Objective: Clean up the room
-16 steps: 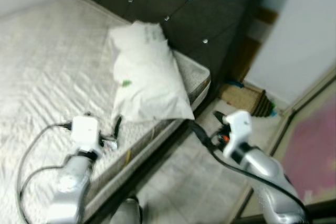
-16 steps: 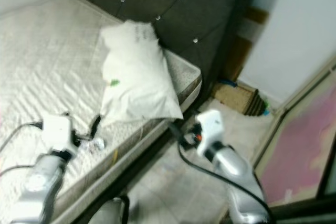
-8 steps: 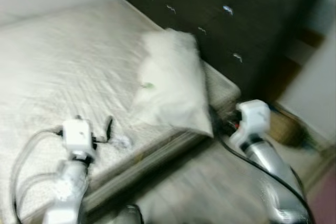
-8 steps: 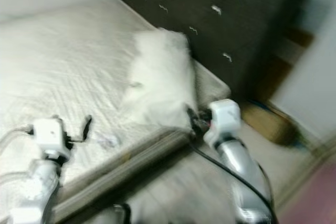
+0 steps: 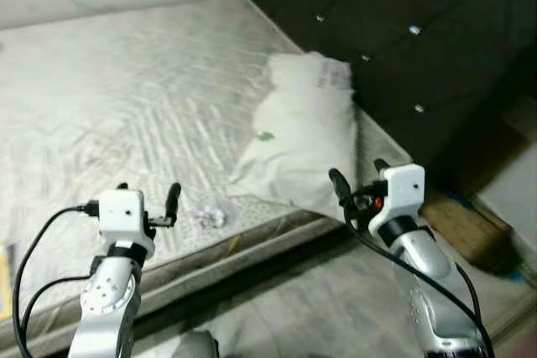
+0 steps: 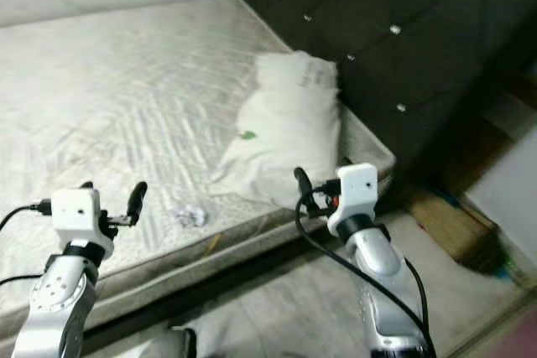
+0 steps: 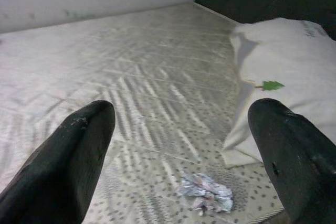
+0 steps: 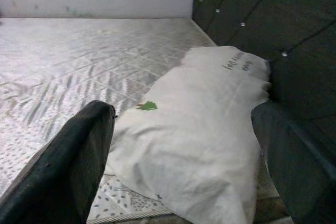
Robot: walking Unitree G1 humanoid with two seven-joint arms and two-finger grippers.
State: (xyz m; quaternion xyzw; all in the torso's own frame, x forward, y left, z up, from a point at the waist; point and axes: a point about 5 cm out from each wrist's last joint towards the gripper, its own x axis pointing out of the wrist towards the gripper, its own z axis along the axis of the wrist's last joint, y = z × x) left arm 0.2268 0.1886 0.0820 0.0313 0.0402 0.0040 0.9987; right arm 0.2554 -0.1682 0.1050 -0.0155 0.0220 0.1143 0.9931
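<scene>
Here both spread grippers, left gripper [image 5: 148,196] and right gripper [image 5: 359,180], hover at the mattress [image 5: 126,81] edge near crumpled paper [image 5: 208,216].

Bare mattress [image 5: 126,81] left — pillow [image 5: 306,144] blocks right.

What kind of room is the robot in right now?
Most likely a bedroom: a bare quilted mattress, a white pillow lying against a dark tufted headboard, and a crumpled scrap of paper near the mattress edge.
</scene>
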